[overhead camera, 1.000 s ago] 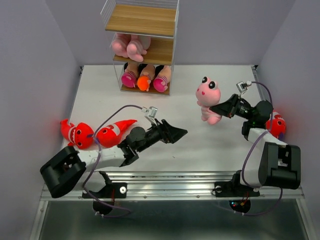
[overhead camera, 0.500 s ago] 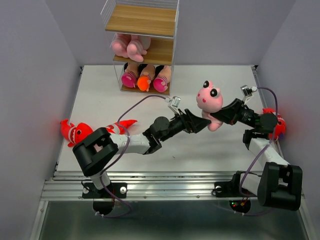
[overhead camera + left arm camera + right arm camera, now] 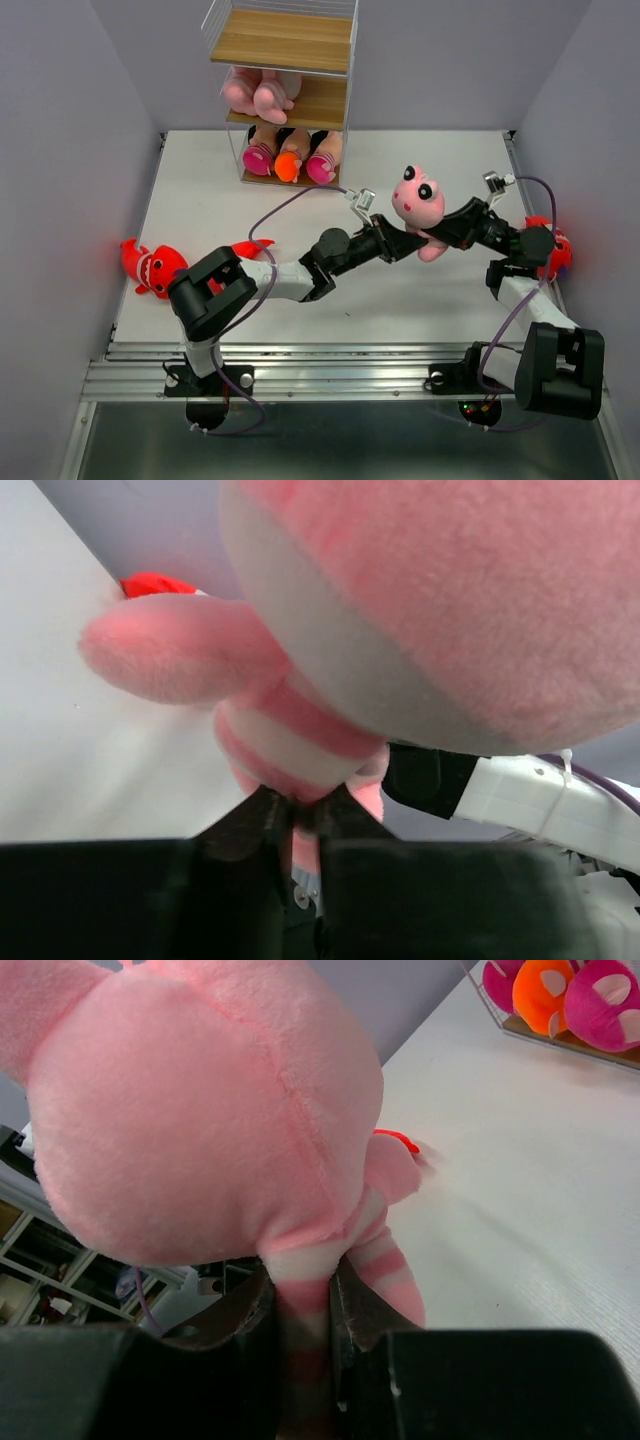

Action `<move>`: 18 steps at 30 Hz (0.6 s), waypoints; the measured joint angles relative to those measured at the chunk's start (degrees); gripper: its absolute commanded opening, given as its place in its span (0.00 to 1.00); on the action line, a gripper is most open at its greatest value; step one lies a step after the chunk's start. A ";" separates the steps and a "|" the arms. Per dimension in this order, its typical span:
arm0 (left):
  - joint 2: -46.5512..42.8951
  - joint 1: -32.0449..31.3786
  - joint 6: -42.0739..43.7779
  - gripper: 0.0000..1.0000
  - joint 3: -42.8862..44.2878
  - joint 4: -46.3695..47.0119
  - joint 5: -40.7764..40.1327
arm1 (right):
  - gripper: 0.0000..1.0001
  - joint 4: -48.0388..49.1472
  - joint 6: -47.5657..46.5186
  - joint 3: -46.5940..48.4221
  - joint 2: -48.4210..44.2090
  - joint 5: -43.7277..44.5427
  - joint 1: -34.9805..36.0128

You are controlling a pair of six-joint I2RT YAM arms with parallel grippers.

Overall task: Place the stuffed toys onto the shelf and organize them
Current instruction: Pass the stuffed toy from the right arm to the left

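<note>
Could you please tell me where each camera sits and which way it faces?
Top external: high behind the robot, looking down on table and shelf; left arm, right arm show.
Left wrist: on the left arm, looking along left gripper at the pink toy.
Right wrist: on the right arm, looking along right gripper past the toy towards shelved toys.
Shared: both wrist views show a clamped striped body.

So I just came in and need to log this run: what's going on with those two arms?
Both arms are holding one pink striped toy in the air between them. The right gripper and the left gripper are each clamped on the toy's striped body, which looks like a hand-over. The shelf already has pink toys on its middle tier and three dolls on the bottom. Red sharks lie on the table.
</note>
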 measured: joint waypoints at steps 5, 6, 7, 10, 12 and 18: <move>0.02 0.11 0.52 0.00 0.04 0.24 0.48 | 0.53 -0.74 -1.75 0.00 0.02 0.26 -0.04; -0.11 0.11 1.01 0.00 0.04 -0.33 0.44 | 0.64 -1.46 -2.36 0.00 0.00 0.24 -0.04; -0.31 0.11 1.57 0.00 0.04 -1.20 0.42 | 0.72 -2.93 -2.93 0.04 -0.07 0.22 -0.02; -2.19 0.07 4.96 0.00 0.48 -8.61 -0.37 | 0.96 -10.12 -8.59 1.14 -0.98 -0.26 0.09; -3.98 0.00 8.13 0.00 1.25 -14.88 -1.70 | 1.00 -18.05 -14.95 3.34 -2.12 -1.16 0.31; -13.51 -0.17 18.47 0.00 3.10 -35.78 -8.83 | 1.00 -44.87 -42.18 11.96 -7.41 -2.62 0.79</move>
